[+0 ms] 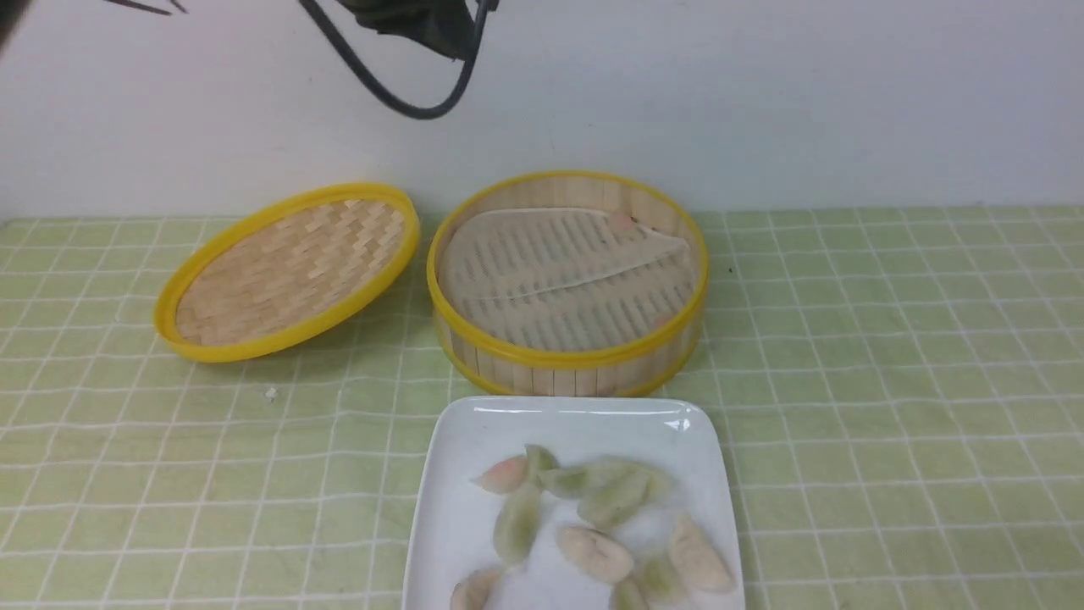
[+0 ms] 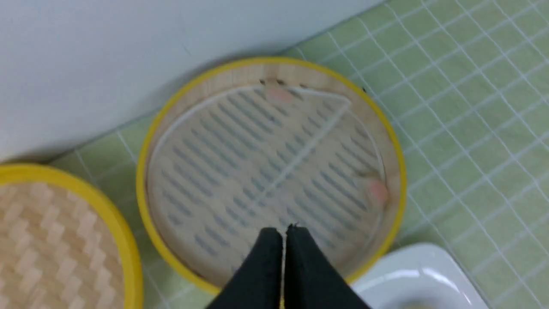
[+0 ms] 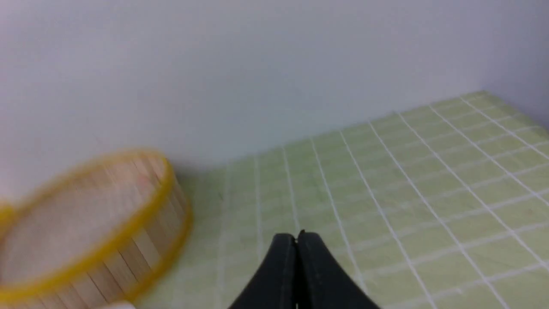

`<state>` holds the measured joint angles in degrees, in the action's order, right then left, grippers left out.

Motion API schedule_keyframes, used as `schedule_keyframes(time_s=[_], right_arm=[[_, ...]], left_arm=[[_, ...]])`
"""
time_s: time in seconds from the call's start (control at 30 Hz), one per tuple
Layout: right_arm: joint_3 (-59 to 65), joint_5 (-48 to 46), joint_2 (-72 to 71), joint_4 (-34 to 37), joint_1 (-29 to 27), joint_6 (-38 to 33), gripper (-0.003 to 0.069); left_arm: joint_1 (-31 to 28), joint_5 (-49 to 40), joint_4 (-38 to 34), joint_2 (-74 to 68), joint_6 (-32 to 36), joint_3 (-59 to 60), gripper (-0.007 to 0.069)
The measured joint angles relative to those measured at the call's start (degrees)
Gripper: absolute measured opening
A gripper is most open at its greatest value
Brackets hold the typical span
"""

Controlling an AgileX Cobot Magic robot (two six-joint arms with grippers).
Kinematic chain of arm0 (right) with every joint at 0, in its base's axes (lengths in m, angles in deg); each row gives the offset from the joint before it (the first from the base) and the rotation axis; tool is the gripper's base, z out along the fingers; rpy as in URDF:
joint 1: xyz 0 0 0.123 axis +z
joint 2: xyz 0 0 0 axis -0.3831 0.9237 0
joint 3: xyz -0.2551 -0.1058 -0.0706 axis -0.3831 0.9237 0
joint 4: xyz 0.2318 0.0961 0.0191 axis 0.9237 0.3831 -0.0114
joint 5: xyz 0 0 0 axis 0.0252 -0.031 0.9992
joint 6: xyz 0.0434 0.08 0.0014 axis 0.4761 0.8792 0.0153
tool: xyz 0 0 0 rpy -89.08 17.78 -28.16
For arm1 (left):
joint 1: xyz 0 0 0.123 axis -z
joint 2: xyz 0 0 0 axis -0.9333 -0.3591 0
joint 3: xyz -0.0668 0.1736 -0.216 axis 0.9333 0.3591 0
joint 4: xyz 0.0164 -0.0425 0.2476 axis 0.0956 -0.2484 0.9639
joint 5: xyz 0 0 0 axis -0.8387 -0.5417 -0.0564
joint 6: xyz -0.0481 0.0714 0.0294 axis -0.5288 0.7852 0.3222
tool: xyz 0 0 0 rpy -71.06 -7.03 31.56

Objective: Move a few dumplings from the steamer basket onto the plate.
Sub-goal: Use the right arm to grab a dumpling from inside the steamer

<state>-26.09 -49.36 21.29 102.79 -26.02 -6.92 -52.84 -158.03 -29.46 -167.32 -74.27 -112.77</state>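
Observation:
The steamer basket [image 1: 561, 357] stands mid-table. Its pale liner [image 1: 550, 254] is bare except for two small pinkish bits [image 1: 622, 223] by the wall, and I cannot tell what they are. Several green and pinkish dumplings [image 1: 614, 500] lie on the white plate [image 1: 576, 419] in front of the basket. My left gripper [image 2: 283, 231] is shut and empty, high over the near part of the basket [image 2: 143, 176], with the plate's corner [image 2: 422, 274] beside it. My right gripper [image 3: 297, 237] is shut and empty, above the cloth to the right of the basket [image 3: 141, 253]. Only the left gripper's fingers show in the front view.
The shallow woven lid [image 1: 288, 271] leans left of the basket, and it also shows in the left wrist view [image 2: 55, 240]. A green checked cloth [image 1: 889, 381] covers the table. A white wall stands close behind. A dark arm part and its cable [image 1: 406, 34] hang at the top.

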Motion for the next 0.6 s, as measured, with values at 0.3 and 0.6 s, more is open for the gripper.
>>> schedule_keyframes(time_s=[0.3,0.6], right_arm=[[0.0,19.1,0.0,17.4,0.0,3.4,-0.0010],[-32.7,-16.4,28.2,7.7,8.2,-2.6,-0.0010]], left_arm=[[0.1,1.3,2.2,29.3,0.6,39.1,-0.0006],[0.1,3.9,5.0,41.9,0.6,55.9,-0.0006]])
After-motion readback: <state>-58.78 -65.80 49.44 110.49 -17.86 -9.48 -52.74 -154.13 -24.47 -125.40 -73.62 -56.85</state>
